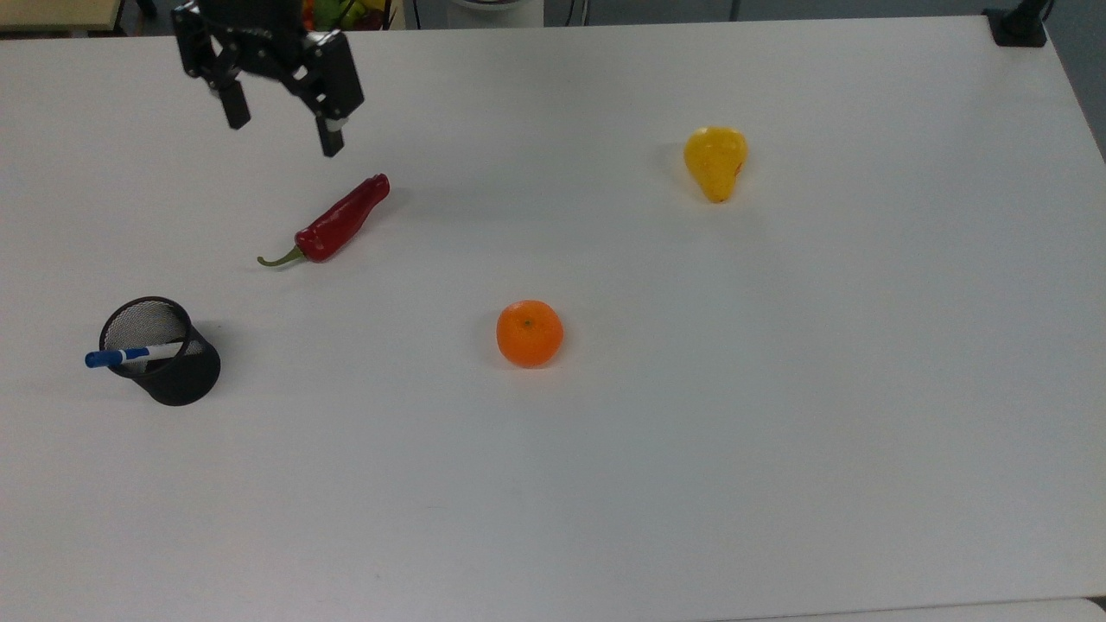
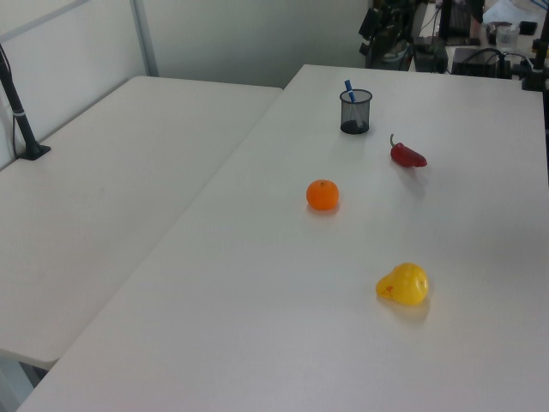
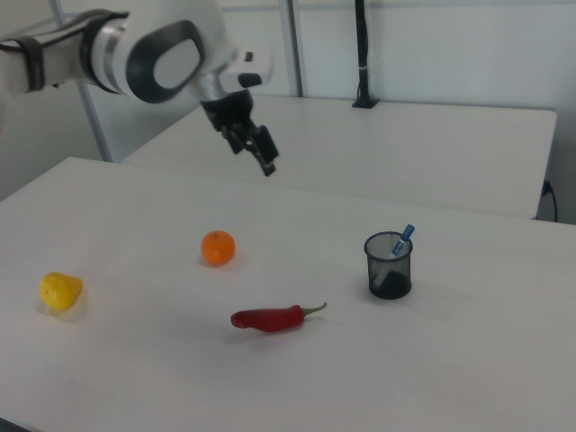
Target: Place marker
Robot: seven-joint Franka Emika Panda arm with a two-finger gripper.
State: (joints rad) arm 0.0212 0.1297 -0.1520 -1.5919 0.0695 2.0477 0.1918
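Observation:
The marker (image 1: pixel 130 354) is white with a blue cap and leans inside a black mesh cup (image 1: pixel 177 376) at the top view's left, its capped end sticking out over the rim. The same marker (image 3: pixel 404 238) and cup (image 3: pixel 389 270) stand at the right view's right, and the marker (image 2: pixel 349 87) in its cup (image 2: pixel 355 113) also sits far back in the left view. My gripper (image 1: pixel 281 130) hangs open and empty near the table's far edge in the top view, well apart from the cup and just beyond the chili. It is raised above the table in the right view, gripper (image 3: pixel 256 158).
A red chili (image 1: pixel 333 225) lies between my gripper and the cup. An orange (image 1: pixel 529 333) sits mid-table and a yellow pear (image 1: pixel 715 161) lies toward the top view's right. A second white table (image 2: pixel 103 197) adjoins on the left view's left.

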